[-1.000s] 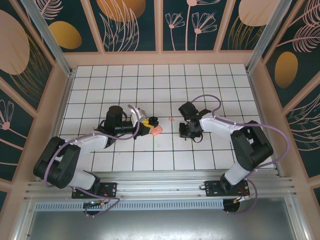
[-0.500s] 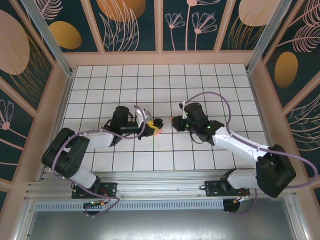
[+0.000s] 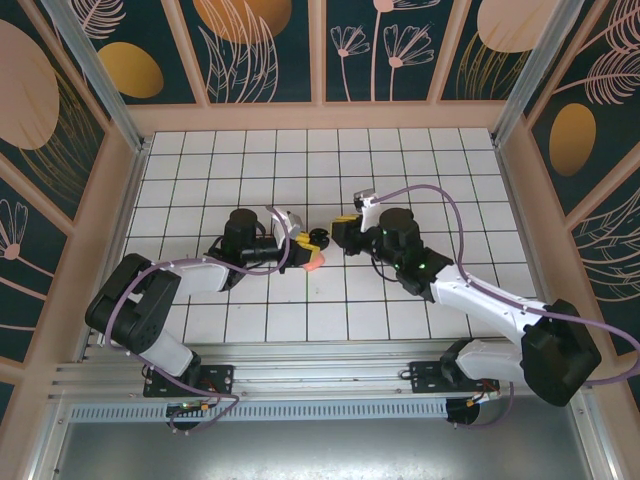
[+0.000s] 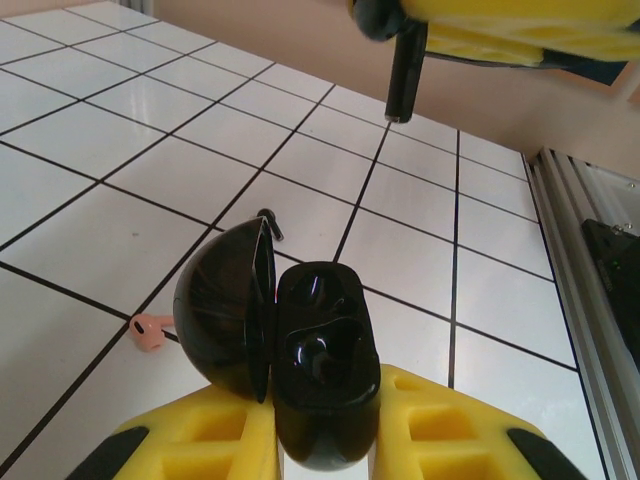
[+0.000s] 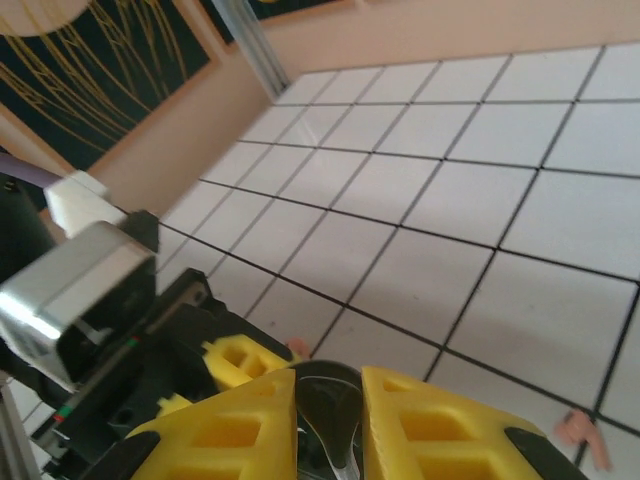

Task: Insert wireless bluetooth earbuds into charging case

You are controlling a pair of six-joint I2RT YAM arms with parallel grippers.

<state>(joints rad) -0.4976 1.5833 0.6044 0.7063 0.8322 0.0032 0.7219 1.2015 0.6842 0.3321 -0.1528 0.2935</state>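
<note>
- A flat table of glossy white square tiles (image 3: 400, 170) with thin black grid lines makes the floor of the cell; the tiles throw soft reflections.
- A pale, peach-coloured smooth frame (image 3: 320, 116) rims the table. Above it stand dark teal wall panels (image 3: 270, 50) printed with fine leaf and flower outlines and gold and peach ovals.
- A ribbed silver aluminium rail (image 3: 320, 375) runs along the near edge, carrying both arm bases.
- The left gripper (image 3: 300, 243), with blocky yellow foam-like fingers, is held well above the middle tiles. In its wrist view the left gripper (image 4: 320, 430) is pinching the small rounded clamshell charging case (image 4: 322, 370) by its lower half.
- The case stands open, the domed lid swung out to the left. The faces towards that camera are glossy black with a moulded hollow, and a thin reddish line edges the lid. From above, something salmon-pink shows at the fingertips.
- A small salmon-pink earbud (image 4: 150, 330) lies on a tile below the lid, apart from the case; it also shows in the right wrist view (image 5: 585, 432).
- The right gripper (image 3: 340, 232) faces the left one, near it. Its yellow fingers (image 5: 230, 430) sit close together with a narrow gap; something dark and shiny shows in it, and I cannot tell whether it is pinched.
</note>
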